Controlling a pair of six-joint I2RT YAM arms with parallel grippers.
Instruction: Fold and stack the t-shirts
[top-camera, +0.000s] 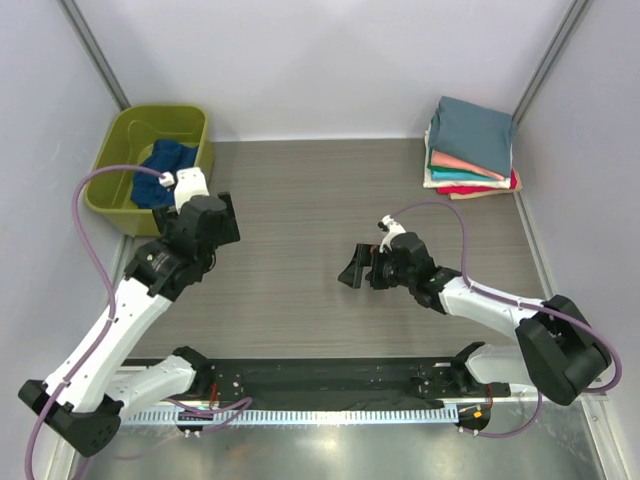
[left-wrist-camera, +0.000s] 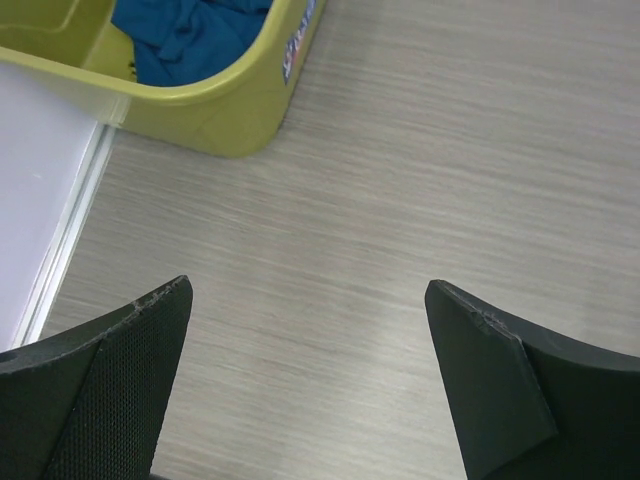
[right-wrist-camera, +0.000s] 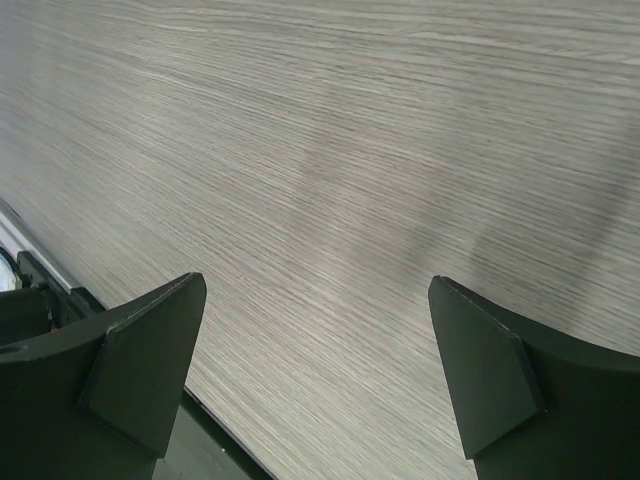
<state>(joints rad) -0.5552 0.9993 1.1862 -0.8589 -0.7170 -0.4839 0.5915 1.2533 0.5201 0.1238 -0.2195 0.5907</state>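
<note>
Shirts number at least seven in all, and at least six of them lie folded in one stack (top-camera: 470, 150) at the far right corner of the table (top-camera: 300, 190). On top sits the grey-blue shirt (top-camera: 478, 122), the broadest layer. Under it, showing only as edges, come the salmon pink shirt (top-camera: 462, 163), the teal shirt, the white shirt, the red shirt and, at the bottom, a tan-orange shirt.

The remaining one, the navy shirt (top-camera: 165, 160), lies crumpled and unfolded inside the single olive-green tub (top-camera: 110, 160), which stands at the far left corner.

Two arms reach over the table, and neither touches any cloth. The left hand (left-wrist-camera: 305, 300) hangs above bare wood just beside the tub's near right corner. Its two fingers (left-wrist-camera: 130, 340) are spread wide apart with nothing between them. The right hand (top-camera: 352, 268) hovers over the middle of the table, well apart from the stack and pointing toward the left edge. Its two fingers are likewise spread wide, and its wrist view shows only wood grain between them.
</note>
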